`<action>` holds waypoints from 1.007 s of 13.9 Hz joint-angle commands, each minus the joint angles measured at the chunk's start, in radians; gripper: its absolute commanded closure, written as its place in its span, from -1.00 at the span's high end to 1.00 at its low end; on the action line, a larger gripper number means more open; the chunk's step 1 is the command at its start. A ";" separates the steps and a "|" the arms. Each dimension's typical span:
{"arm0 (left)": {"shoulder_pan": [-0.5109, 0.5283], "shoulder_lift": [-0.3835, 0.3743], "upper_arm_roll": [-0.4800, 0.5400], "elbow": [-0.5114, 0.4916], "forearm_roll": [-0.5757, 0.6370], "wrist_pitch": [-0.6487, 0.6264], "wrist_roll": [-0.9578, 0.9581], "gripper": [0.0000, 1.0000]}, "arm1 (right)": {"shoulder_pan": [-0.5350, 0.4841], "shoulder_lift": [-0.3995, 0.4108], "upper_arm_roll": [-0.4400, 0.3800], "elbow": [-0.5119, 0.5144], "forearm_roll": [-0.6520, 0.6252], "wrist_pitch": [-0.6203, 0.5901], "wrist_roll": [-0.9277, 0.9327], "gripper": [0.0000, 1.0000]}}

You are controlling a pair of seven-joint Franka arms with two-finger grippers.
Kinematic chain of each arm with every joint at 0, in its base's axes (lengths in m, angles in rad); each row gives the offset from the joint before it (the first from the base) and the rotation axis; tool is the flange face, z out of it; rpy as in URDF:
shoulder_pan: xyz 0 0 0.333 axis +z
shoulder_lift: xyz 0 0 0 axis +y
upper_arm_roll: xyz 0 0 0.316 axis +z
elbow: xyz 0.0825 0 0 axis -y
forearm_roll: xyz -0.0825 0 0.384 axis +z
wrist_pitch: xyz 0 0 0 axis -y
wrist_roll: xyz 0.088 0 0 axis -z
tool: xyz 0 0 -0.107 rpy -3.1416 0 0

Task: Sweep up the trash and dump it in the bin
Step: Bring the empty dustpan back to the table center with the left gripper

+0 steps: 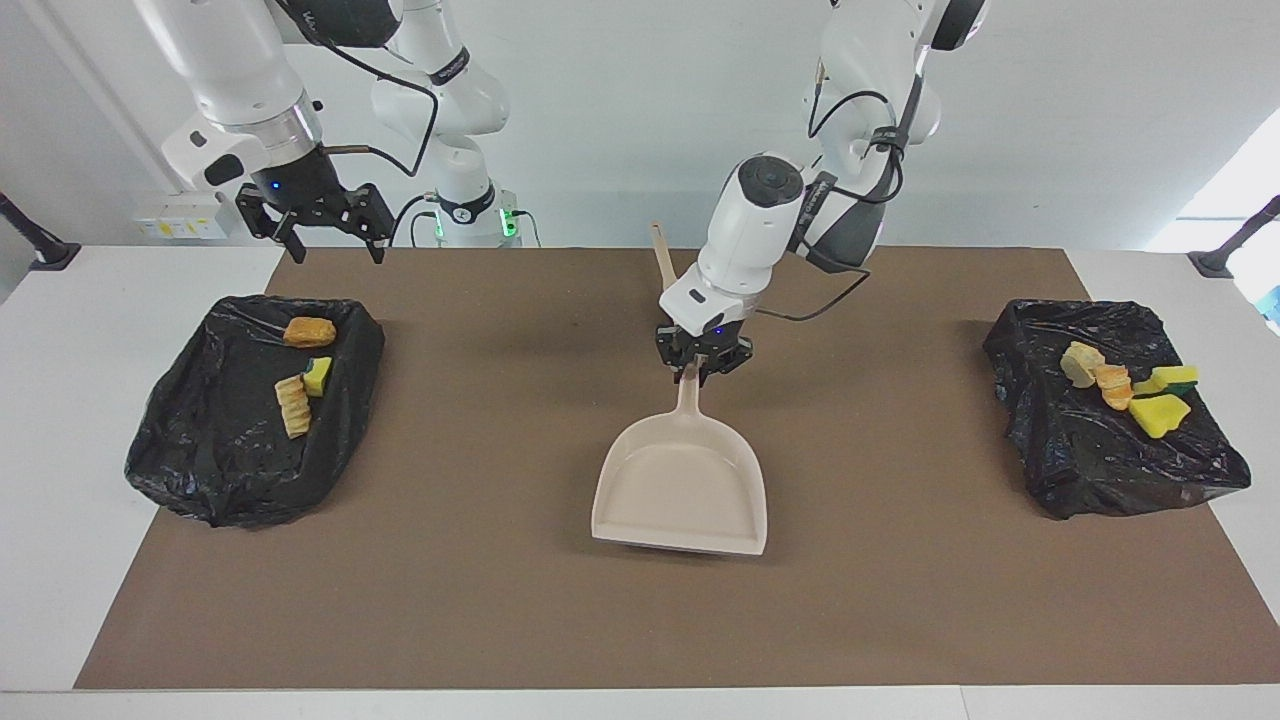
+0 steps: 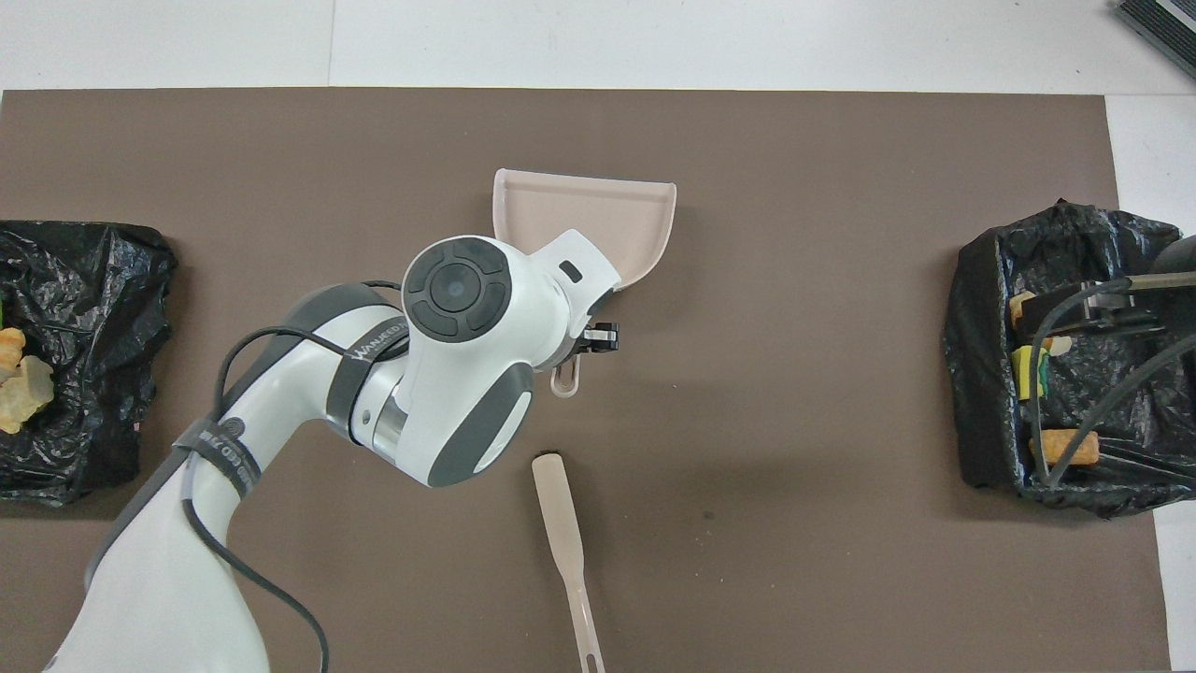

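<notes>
A brown mat (image 1: 500, 600) covers the middle of a white table (image 1: 60, 560) set against a plain white wall. Above the mat's centre hangs a beige dustpan (image 1: 685, 490), its pan bare, with the left gripper (image 1: 702, 372) pinching its handle. A beige spatula-like stick (image 2: 565, 542) lies on the mat nearer to the robots than the dustpan. A black-bagged bin (image 1: 1110, 470) sits at the left arm's end of the table and holds four trash scraps (image 1: 1130, 390): yellow sponge chunks, a pale lump and an orange-brown piece. A second black-bagged bin (image 1: 220, 450) at the right arm's end holds three more scraps (image 1: 300, 380). The right gripper (image 1: 325, 235) hangs high over that bin, fingers spread apart, holding nothing.
</notes>
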 commanded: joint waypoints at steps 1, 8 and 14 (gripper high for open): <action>-0.030 -0.009 0.019 -0.056 -0.015 0.072 -0.042 -1.00 | -0.020 -0.019 0.014 -0.017 0.022 -0.006 0.019 1.00; -0.044 0.042 0.021 -0.088 -0.009 0.130 -0.019 -1.00 | -0.020 -0.019 0.014 -0.017 0.022 -0.004 0.019 1.00; -0.034 0.041 0.022 -0.082 -0.009 0.135 0.022 0.98 | -0.020 -0.019 0.014 -0.017 0.022 -0.004 0.019 1.00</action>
